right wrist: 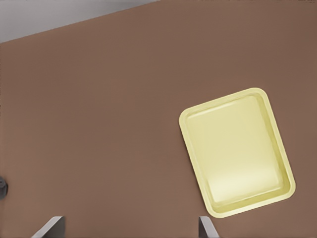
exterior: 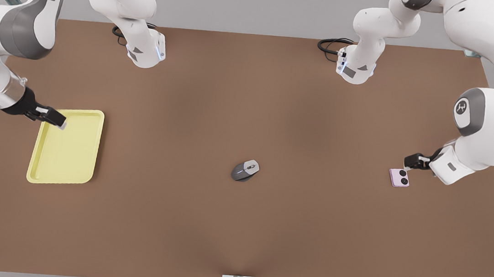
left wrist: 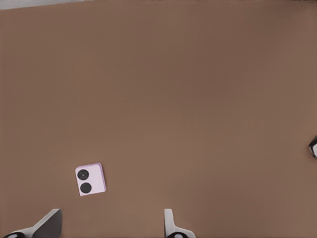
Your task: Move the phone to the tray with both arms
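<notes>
Risk first, as we judged it: the phone [exterior: 399, 177] lay flat on the brown table [exterior: 237, 229] toward the front view's right, thin and low, so fingers closing over it could skid it away or clip one edge and tip it instead of gripping. We also flagged the grey mouse [exterior: 245, 170] sitting mid-table between phone and tray [exterior: 66, 156]; a low carry or a handover there could knock it. The tray was well apart from the phone, at the front view's left, so one arm probably couldn't cover the whole path. We saw the left gripper [exterior: 415, 161] hovering just beside the phone, arm bent down low from the front view's right; in its wrist view the fingertips [left wrist: 170, 220] stood wide apart, nothing between them, phone [left wrist: 90, 179] off to one side, not centred. We saw the right gripper [exterior: 54, 117] over the tray's rim, spread wide too and empty, waiting, tray [right wrist: 237, 151] ahead of it.
</notes>
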Robot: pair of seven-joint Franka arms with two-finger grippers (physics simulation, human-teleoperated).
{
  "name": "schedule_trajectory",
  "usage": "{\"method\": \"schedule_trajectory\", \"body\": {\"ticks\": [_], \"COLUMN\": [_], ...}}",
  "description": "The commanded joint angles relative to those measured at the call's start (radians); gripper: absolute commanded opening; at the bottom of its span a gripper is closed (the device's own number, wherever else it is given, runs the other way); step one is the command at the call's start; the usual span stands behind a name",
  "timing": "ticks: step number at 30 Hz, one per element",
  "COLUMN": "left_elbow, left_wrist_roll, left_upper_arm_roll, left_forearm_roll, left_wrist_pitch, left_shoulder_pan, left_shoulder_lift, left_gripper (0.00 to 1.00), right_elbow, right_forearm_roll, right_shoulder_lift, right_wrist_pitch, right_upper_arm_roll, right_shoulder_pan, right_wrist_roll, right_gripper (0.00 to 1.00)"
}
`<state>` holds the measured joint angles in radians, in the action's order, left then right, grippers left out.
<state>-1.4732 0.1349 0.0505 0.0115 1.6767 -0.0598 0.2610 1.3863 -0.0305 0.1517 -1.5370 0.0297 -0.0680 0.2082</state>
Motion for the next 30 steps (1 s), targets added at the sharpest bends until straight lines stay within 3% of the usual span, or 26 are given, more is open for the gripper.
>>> {"method": "schedule_trajectory", "body": {"ticks": [1,8,10,15,18,30], "left_elbow": [0.001,-0.060,-0.332,-0.665,-0.684,-0.711], "left_wrist_roll": [0.043,0.003,0.002,0.006,0.019,0.023], "left_upper_arm_roll": [0.000,-0.037,-0.058,-0.123,-0.167,-0.218], "left_forearm_roll": [-0.001,-0.001,0.002,0.011,0.013,0.013], "left_wrist_pitch": [0.043,0.118,0.409,0.841,0.943,1.012], "left_shoulder_pan": [0.000,0.002,0.002,-0.001,-0.009,-0.029], "left_shoulder_lift": [0.000,0.052,-0.006,0.007,0.069,0.175], "left_gripper": [1.00,1.00,1.00,1.00,1.00,1.00], "right_elbow": [-0.001,-0.001,-0.001,-0.001,-0.001,-0.001], "right_forearm_roll": [-0.002,-0.002,-0.002,-0.002,-0.002,-0.002], "right_shoulder_lift": [-0.001,0.000,0.002,0.002,0.005,0.006], "right_wrist_pitch": [-0.041,-0.041,-0.041,-0.043,-0.043,-0.043], "right_upper_arm_roll": [0.001,0.004,0.004,0.004,0.004,0.004], "right_shoulder_pan": [0.001,0.001,0.001,0.001,0.001,0.001], "right_wrist_roll": [0.083,0.083,0.083,0.083,0.083,0.083], "right_gripper": [1.00,1.00,1.00,1.00,1.00,1.00]}}
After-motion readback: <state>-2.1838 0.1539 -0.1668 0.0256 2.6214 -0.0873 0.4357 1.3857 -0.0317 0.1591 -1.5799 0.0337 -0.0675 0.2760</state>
